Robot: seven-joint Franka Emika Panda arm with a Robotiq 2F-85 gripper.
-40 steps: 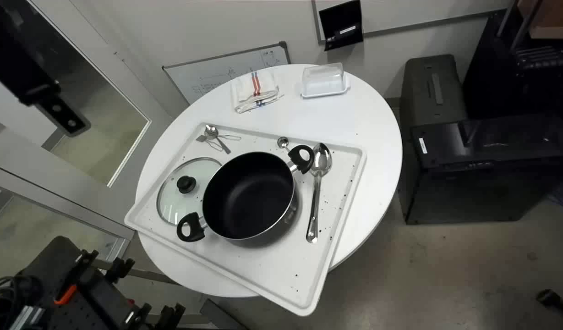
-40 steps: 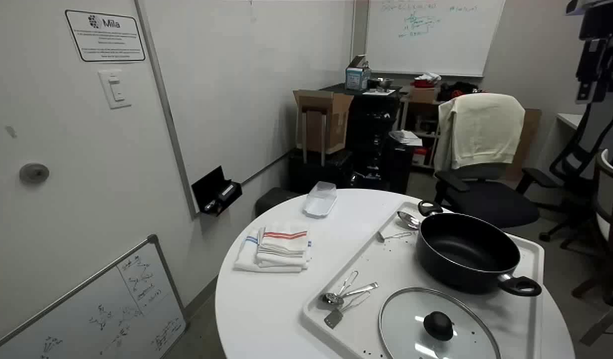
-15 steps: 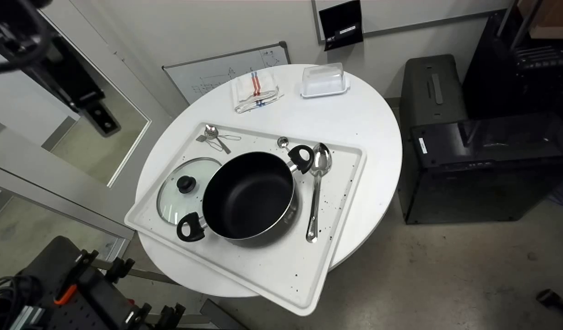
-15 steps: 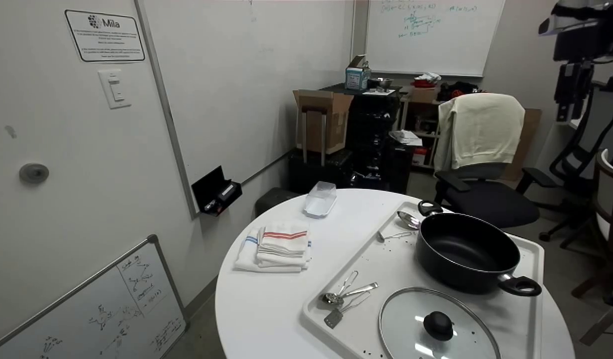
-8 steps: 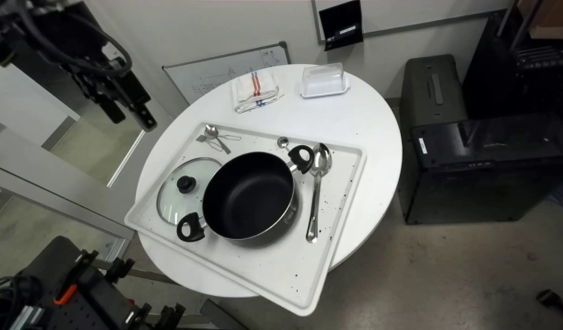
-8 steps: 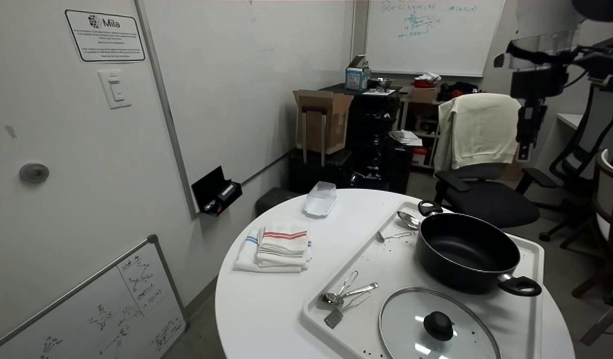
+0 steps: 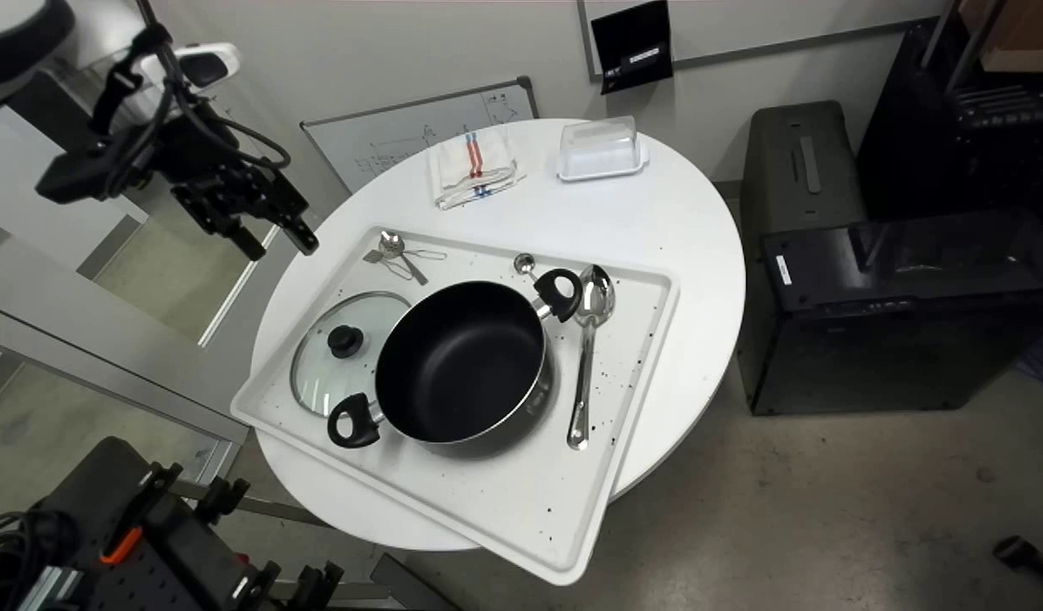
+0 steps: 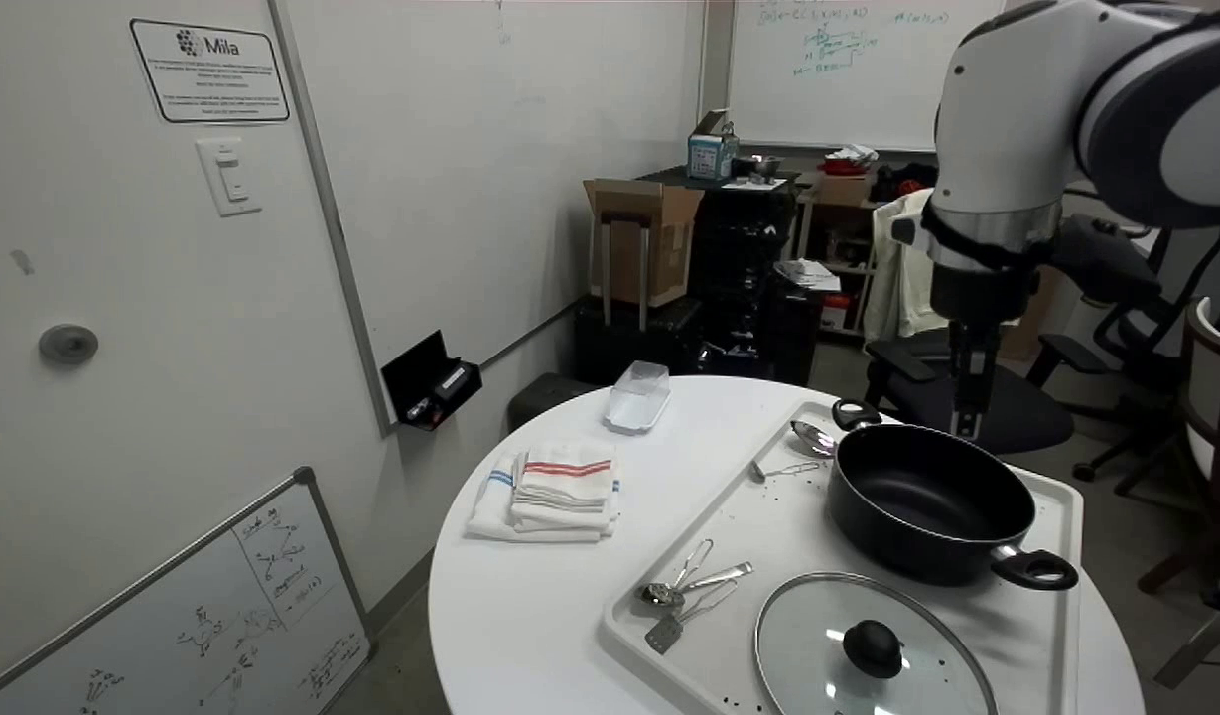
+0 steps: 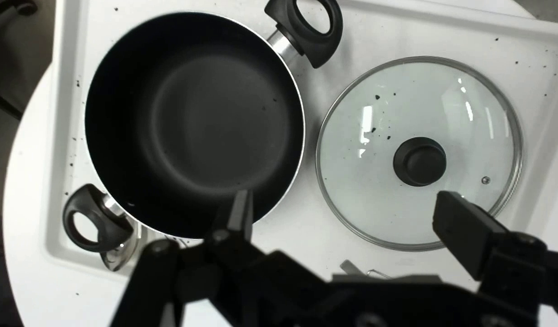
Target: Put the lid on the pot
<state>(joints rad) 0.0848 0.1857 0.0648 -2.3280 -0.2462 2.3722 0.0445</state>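
Observation:
The black pot stands upright on the tray, open at the top, in both exterior views (image 7: 462,365) (image 8: 932,497) and the wrist view (image 9: 206,122). The glass lid with its black knob lies flat on the tray beside the pot, knob up, in both exterior views (image 7: 334,365) (image 8: 828,636) and the wrist view (image 9: 419,163). My gripper shows in both exterior views (image 7: 279,246) (image 8: 965,422), in the air above the tray. In the wrist view the gripper (image 9: 343,197) is open and empty, one fingertip over the pot's edge, the other over the lid.
The white tray (image 7: 487,509) lies on a round white table (image 7: 691,246) and overhangs its front edge. A large metal spoon (image 7: 585,365) and small utensils (image 7: 402,255) lie on the tray. Folded towels (image 7: 474,170) and a clear-lidded dish (image 7: 602,153) stand at the back.
The arm has come in from the edge of both exterior views and moved down toward the tray. The lid, the pot and the other items have not moved.

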